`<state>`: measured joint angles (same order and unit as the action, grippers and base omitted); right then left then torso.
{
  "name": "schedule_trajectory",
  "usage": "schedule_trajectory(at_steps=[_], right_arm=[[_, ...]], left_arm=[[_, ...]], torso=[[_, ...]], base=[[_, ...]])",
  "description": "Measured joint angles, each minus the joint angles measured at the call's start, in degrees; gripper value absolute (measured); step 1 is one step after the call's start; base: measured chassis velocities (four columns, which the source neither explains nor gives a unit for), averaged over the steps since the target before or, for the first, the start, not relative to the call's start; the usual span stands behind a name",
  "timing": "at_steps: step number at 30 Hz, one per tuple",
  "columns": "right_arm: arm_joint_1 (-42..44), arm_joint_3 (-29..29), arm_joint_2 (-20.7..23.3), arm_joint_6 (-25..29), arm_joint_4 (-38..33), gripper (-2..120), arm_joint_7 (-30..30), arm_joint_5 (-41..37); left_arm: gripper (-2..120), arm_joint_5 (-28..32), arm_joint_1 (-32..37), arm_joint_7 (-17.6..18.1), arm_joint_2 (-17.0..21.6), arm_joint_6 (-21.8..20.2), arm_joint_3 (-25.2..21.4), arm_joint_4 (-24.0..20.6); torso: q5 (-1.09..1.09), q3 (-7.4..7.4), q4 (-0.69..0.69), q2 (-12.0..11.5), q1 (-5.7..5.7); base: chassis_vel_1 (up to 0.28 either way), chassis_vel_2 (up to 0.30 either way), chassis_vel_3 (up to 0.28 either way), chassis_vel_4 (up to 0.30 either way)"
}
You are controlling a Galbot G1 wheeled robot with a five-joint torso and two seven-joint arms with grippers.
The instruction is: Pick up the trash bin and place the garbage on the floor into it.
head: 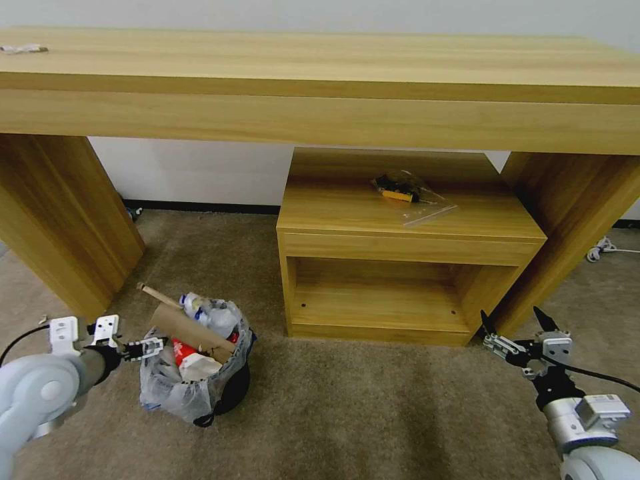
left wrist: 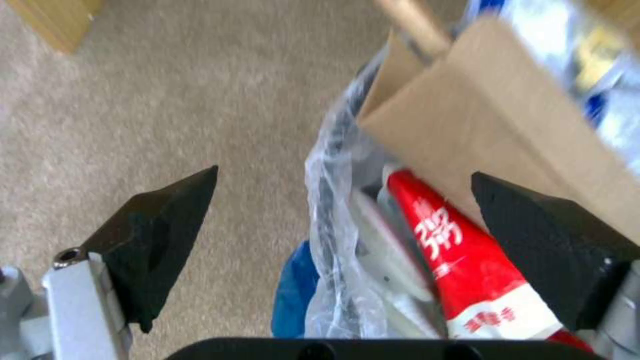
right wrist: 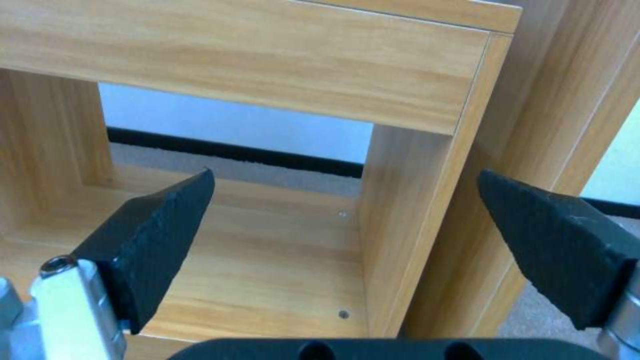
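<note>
A long wooden desk (head: pixel 320 73) stands against a white wall (head: pixel 200 170) with a black skirting strip (head: pixel 200 207) along its foot. Under the desk sits a low wooden shelf unit (head: pixel 407 247) with one open compartment. Beige-brown carpet (head: pixel 373 413) covers the floor. A white cable (head: pixel 603 250) lies at the far right.

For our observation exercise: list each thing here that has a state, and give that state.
Trash bin: upright on the carpet, full of litter.
Cardboard piece: sticking out of the bin.
Left tool: open, straddling the bin's rim.
Right tool: open, empty, by the low shelf unit.
</note>
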<state>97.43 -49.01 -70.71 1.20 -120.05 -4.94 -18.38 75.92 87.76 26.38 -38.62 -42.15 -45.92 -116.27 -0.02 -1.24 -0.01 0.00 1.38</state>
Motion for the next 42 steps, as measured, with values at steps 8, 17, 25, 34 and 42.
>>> schedule_trajectory(at_steps=[8, 17, 25, 34, 42], right_arm=[[1.10, -0.97, -0.04, -1.12, -1.43, 100, -0.25, -1.37], [2.52, -2.58, -0.60, -1.79, -4.22, 100, -0.37, -2.17], [4.34, -1.82, -2.86, -6.04, -9.07, 100, -0.04, -1.45], [11.89, -0.17, -9.98, -6.08, -17.39, 100, 0.34, 4.80], [23.56, 1.66, -14.84, 4.79, -23.37, 100, -0.86, 8.09]], left_arm=[[100, -9.01, 3.71, -6.52, -4.82, 0.02, -7.69, -3.51], [100, -23.35, 10.92, -26.53, -16.69, 2.06, -17.82, -6.92], [100, -35.52, 13.92, -36.12, -22.69, 23.22, -17.56, -5.32], [100, -45.92, 17.69, -35.19, -32.60, 38.32, -11.98, -9.15], [100, -50.19, 20.39, -31.63, -41.21, 40.62, -5.50, -15.44]], torso=[[0.00, 0.00, -0.01, 0.00, 0.00], [0.01, 0.00, 0.01, 0.01, 0.00], [0.00, 0.00, 0.01, 0.01, -0.01], [0.00, 0.00, -0.01, 0.01, 0.00], [0.00, 0.00, 0.00, 0.01, 0.00]], base=[[0.000, 0.000, 0.000, 0.000], [0.000, 0.000, 0.000, 0.000], [0.000, 0.000, 0.000, 0.000], [0.000, 0.000, 0.000, 0.000], [0.000, 0.000, 0.000, 0.000]])
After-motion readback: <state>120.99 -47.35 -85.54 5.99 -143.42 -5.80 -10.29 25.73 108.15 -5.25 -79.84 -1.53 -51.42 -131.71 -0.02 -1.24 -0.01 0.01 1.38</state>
